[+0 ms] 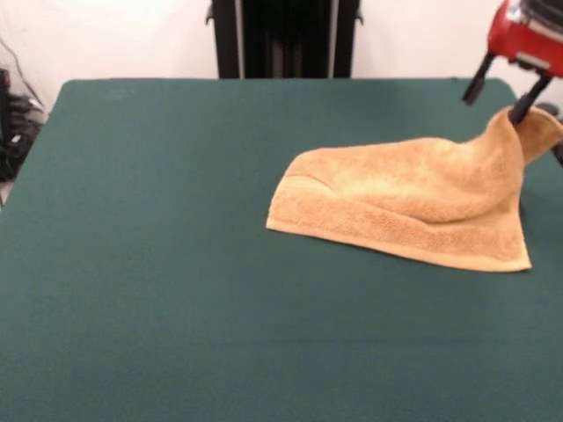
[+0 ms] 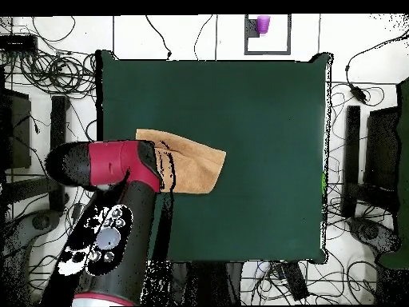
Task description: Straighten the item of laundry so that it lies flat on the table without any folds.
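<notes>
The jaws are spread apart, one black finger pressed into a raised corner of the towel, the other hanging clear beside it. From that lifted corner the towel slopes down and away onto the green worktop, its far edge lying flat, folds rumpling the middle.

We see the orange-tan fluffy terry towel on the dark green felt bench, one corner raised at the bench's edge by the red-and-black pincer.
</notes>
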